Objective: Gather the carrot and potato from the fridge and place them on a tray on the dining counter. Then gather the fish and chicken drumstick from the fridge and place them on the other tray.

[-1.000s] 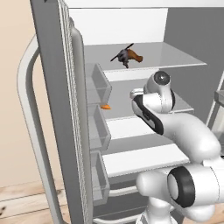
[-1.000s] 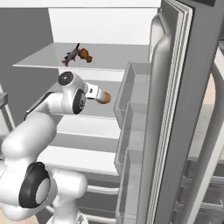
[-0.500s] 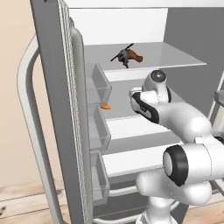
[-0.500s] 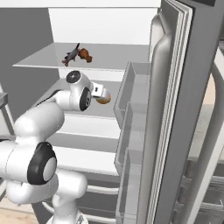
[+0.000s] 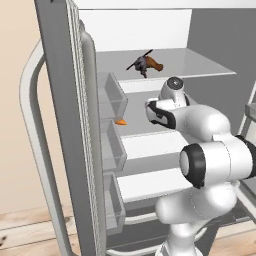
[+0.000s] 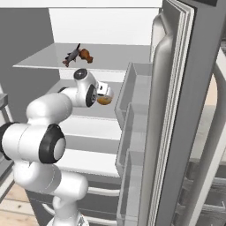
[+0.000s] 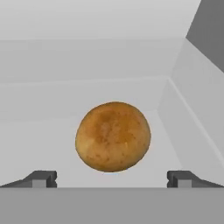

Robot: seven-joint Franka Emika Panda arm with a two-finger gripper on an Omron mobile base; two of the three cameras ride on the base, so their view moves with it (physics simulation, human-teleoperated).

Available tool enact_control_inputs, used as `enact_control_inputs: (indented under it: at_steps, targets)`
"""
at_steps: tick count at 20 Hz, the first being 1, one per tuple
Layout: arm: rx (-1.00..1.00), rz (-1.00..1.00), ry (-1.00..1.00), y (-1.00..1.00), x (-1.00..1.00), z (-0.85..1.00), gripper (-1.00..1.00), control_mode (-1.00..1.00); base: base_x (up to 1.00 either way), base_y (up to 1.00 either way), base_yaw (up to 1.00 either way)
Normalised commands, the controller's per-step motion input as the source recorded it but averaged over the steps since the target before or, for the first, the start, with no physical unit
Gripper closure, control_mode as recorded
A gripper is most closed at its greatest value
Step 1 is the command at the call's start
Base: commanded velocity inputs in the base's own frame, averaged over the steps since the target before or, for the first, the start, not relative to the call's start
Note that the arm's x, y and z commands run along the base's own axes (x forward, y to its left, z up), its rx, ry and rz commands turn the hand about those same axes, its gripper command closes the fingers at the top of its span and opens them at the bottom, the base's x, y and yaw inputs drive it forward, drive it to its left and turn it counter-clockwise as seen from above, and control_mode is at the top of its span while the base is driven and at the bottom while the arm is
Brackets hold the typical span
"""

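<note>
In the hand view, a round brown potato (image 7: 113, 136) lies on the fridge's middle shelf, straight ahead of my gripper (image 7: 112, 179). The gripper is open, one fingertip on each side of the potato, and holds nothing. From the right base view, the potato (image 6: 105, 100) sits just past my hand. A small orange carrot (image 5: 120, 121) lies on the same shelf near its left edge. On the shelf above are the dark fish (image 6: 72, 56) and the brown chicken drumstick (image 6: 86, 55), side by side. The trays and dining counter are out of view.
The fridge doors stand open on both sides, with clear door bins (image 5: 112, 97) on the left and more bins (image 6: 132, 88) on the right. The grey fridge wall (image 7: 205, 30) closes in beside the potato. White shelves (image 5: 150, 180) run below my arm.
My arm has reached further into the fridge, bringing the hand up to the potato. The food has not moved.
</note>
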Motion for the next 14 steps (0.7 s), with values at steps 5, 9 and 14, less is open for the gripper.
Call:
enact_control_inputs:
  at_steps: [5,9,14]
  targets:
    - [0.00,0.00,0.01,0.00,0.39,-0.21,-1.00,-1.00,0.00,0.00,0.00]
    - [0.00,0.00,0.01,0.00,0.07,-0.21,-1.00,-1.00,0.00,0.00,0.00]
    - [0.00,0.00,0.01,0.00,0.23,-0.17,-1.00,-1.00,0.00,0.00,0.00]
